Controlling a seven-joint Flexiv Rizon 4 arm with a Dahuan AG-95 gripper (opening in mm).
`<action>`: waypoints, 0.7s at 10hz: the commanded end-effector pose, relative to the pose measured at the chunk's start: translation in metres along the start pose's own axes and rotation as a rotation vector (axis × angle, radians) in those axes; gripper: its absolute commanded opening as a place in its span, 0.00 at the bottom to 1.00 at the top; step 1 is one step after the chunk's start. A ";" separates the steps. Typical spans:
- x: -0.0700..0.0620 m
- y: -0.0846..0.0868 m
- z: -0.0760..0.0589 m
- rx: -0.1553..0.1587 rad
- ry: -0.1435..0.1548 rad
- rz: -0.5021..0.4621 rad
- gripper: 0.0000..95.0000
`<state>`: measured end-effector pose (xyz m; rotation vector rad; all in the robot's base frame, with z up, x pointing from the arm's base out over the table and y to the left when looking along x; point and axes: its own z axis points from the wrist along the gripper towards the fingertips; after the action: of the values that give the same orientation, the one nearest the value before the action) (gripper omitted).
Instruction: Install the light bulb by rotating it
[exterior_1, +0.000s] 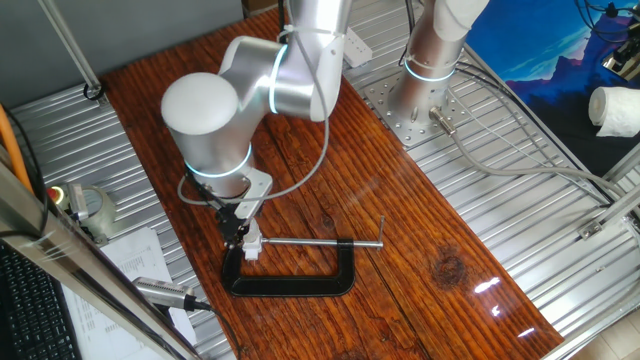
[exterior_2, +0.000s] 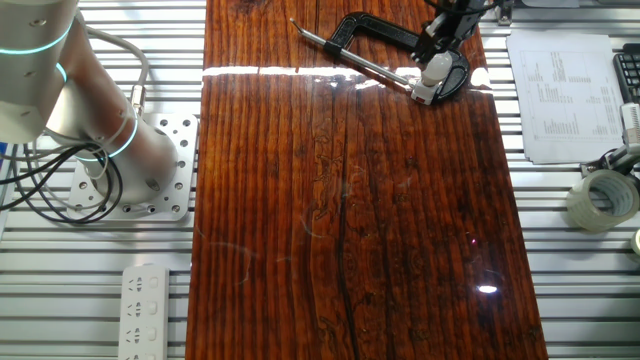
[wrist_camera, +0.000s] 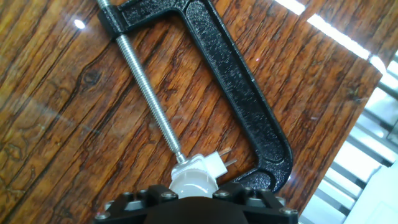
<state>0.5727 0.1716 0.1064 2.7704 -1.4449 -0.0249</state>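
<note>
The light bulb (wrist_camera: 190, 184) shows its white frosted dome at the bottom of the hand view, seated in the small white socket block (wrist_camera: 210, 164), whose two metal prongs stick out to the right. My gripper (wrist_camera: 194, 191) is shut on the light bulb, one black finger on each side of the dome. A black C-clamp (wrist_camera: 236, 93) holds the socket block with its threaded screw (wrist_camera: 146, 87). In one fixed view the gripper (exterior_1: 243, 233) points down at the white block (exterior_1: 251, 245) on the clamp (exterior_1: 295, 284). The other fixed view shows the gripper (exterior_2: 440, 42) over the bulb and block (exterior_2: 431, 74).
A second arm's base (exterior_1: 424, 88) is bolted on the metal frame beside the wooden table (exterior_1: 400, 260). Papers (exterior_2: 560, 90), a tape roll (exterior_2: 600, 198) and a power strip (exterior_2: 146, 300) lie off the table's edges.
</note>
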 end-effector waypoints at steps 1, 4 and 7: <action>0.000 -0.002 0.000 -0.003 -0.006 0.003 0.60; 0.001 -0.002 0.000 -0.001 -0.006 0.013 0.60; 0.001 -0.002 0.000 0.000 -0.006 0.010 0.40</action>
<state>0.5739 0.1711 0.1067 2.7625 -1.4632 -0.0300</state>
